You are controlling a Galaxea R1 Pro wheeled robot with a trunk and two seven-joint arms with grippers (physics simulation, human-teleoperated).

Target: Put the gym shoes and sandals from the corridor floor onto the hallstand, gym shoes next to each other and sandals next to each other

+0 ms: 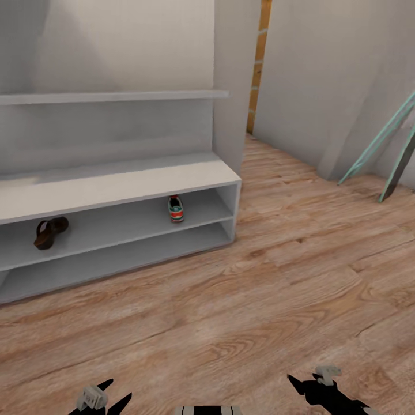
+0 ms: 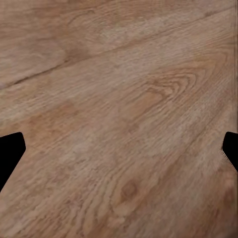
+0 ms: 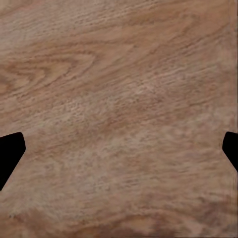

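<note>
The corridor floor [image 1: 288,300], light wood-grain planks, spreads from the near edge to the grey walls at the far side and right. At the far left stands the hallstand [image 1: 115,187], a pale low bench with two long open shelf levels under it and a wall shelf above. On its upper open level one gym shoe [image 1: 176,208] stands toward the right end, heel or toe facing out, and one brown sandal [image 1: 49,231] lies tilted toward the left end, well apart from the shoe. A teal-framed object [image 1: 380,144] leans against the far right wall. At the near edge, the left gripper [image 1: 106,397] and right gripper [image 1: 314,386] hang low; both wrist views show dark fingertips [image 2: 10,153] spread wide over bare planks, fingertips [image 3: 10,153] likewise, nothing held.
</note>
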